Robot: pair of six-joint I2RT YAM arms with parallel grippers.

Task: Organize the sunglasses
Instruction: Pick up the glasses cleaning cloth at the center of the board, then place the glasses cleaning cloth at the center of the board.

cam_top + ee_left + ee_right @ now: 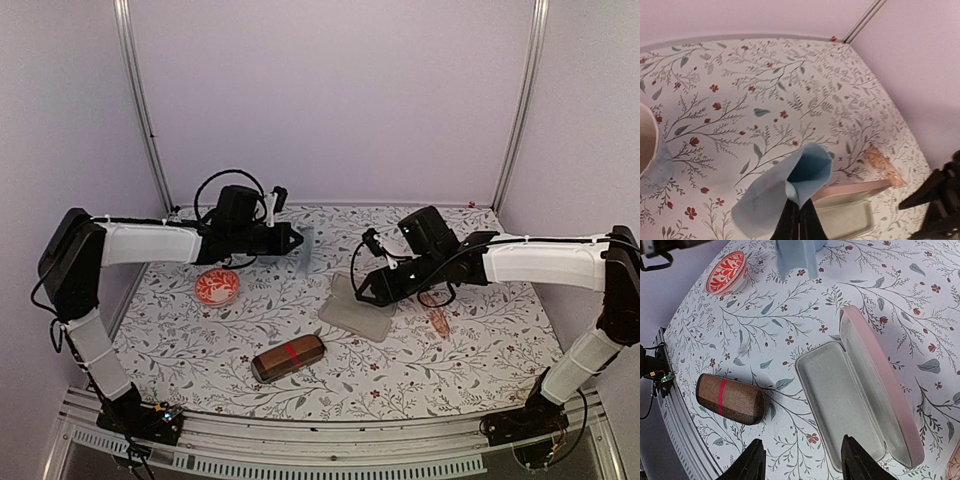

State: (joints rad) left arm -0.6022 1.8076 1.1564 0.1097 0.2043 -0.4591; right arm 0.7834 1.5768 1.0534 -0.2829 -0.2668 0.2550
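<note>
One pair of sunglasses [438, 322] with a pale pinkish-tan frame lies on the floral tablecloth, right of the open pink case [355, 310]. The same sunglasses [882, 162] show past the case [850, 212] in the left wrist view. My left gripper [290, 240] hovers at the back middle, shut on a light blue cloth [790, 195] that hangs from its tips [799, 212]. Over the near end of the open case [840, 400], my right gripper [805, 465] stands open with nothing between its fingers [754, 462].
A brown case with a red band [288, 357] lies shut near the front middle. A red-patterned bowl [217, 286] sits at the left. The case's pink lid [885, 395] lies open toward the back. Walls close the back and sides.
</note>
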